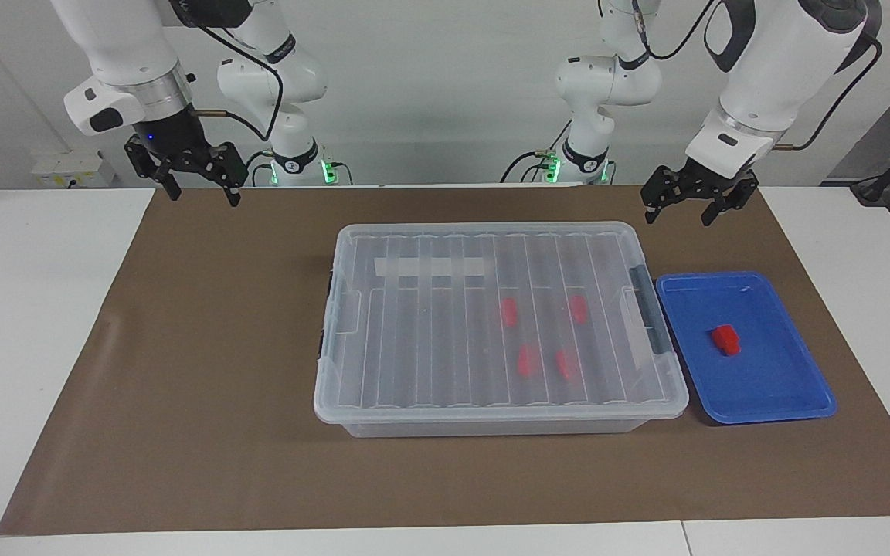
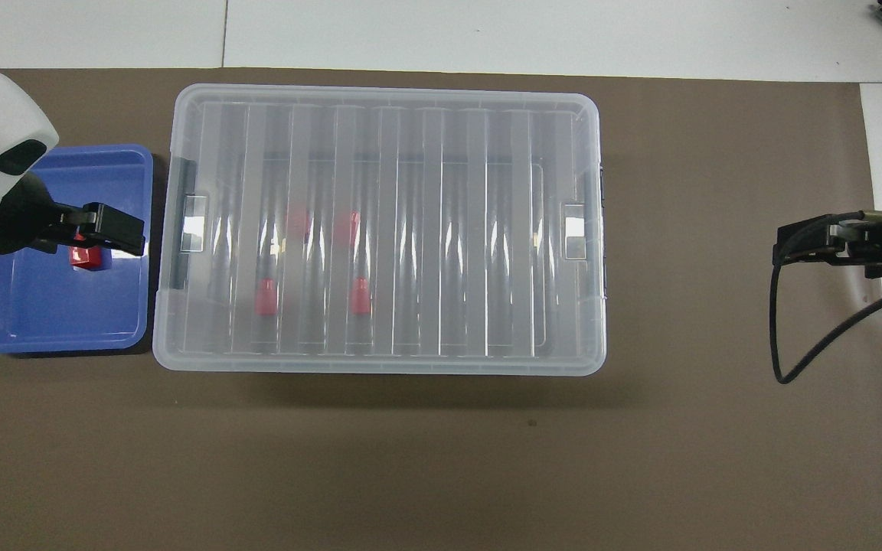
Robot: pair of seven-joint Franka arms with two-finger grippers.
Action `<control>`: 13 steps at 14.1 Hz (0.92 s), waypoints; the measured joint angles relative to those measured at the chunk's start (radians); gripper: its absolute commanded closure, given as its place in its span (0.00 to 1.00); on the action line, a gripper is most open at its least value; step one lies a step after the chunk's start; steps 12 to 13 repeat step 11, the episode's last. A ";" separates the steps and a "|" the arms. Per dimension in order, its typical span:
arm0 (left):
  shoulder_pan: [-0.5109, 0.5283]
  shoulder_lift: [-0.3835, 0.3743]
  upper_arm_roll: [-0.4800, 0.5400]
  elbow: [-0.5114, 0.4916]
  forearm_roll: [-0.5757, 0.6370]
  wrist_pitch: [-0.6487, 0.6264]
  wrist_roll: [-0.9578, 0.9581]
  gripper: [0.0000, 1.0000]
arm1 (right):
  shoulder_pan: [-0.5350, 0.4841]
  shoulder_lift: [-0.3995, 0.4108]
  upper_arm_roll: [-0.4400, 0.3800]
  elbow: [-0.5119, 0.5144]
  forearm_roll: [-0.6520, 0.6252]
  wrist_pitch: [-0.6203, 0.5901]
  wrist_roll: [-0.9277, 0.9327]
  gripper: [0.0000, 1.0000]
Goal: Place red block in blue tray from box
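The clear box lies mid-mat with its ribbed lid shut. Several red blocks show through the lid, all of them toward the blue tray's end. The blue tray lies beside the box toward the left arm's end and holds one red block. My left gripper is open and empty, raised well above the mat by the tray. In the overhead view it overlaps the tray and partly hides the block. My right gripper is open and empty, raised over the right arm's end of the mat.
A brown mat covers the white table. The box has black latches on both short sides. A black cable loops from the right gripper.
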 measured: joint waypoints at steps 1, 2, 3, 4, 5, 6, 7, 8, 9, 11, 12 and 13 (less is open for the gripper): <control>0.000 0.000 0.002 0.000 0.000 0.000 0.000 0.00 | 0.000 0.000 0.000 0.000 0.000 -0.001 0.000 0.00; 0.000 0.000 0.002 -0.001 0.000 0.000 0.000 0.00 | 0.000 0.000 0.000 0.000 0.000 -0.004 0.000 0.00; 0.000 0.000 0.003 -0.001 0.000 0.000 0.000 0.00 | 0.000 0.000 0.000 0.000 0.000 -0.006 0.000 0.00; 0.000 0.000 0.003 -0.001 0.000 0.000 0.000 0.00 | 0.001 0.000 0.000 0.000 0.000 -0.007 0.000 0.00; 0.000 0.000 0.003 -0.001 0.000 0.000 0.000 0.00 | 0.001 0.000 0.000 0.000 0.000 -0.008 0.000 0.00; 0.000 0.000 0.003 -0.002 0.000 0.000 -0.001 0.00 | 0.001 0.000 0.000 0.000 0.000 -0.008 0.000 0.00; 0.000 0.000 0.003 -0.002 0.000 0.000 -0.001 0.00 | 0.001 0.000 0.000 0.000 0.000 -0.008 0.000 0.00; 0.000 0.000 0.003 -0.002 0.000 0.000 -0.001 0.00 | 0.001 0.000 0.000 0.000 0.000 -0.008 0.000 0.00; 0.000 0.000 0.003 -0.002 0.000 0.000 -0.001 0.00 | 0.001 0.000 0.000 0.000 0.000 -0.008 0.000 0.00; 0.000 0.000 0.003 -0.002 0.000 0.000 -0.001 0.00 | 0.001 0.000 0.000 0.000 0.000 -0.008 0.000 0.00; 0.000 0.000 0.003 -0.002 0.000 0.000 -0.001 0.00 | 0.001 0.000 0.000 0.000 0.000 -0.008 0.000 0.00; 0.000 0.000 0.003 -0.002 0.000 0.000 -0.001 0.00 | 0.001 0.000 0.000 0.000 0.000 -0.008 0.000 0.00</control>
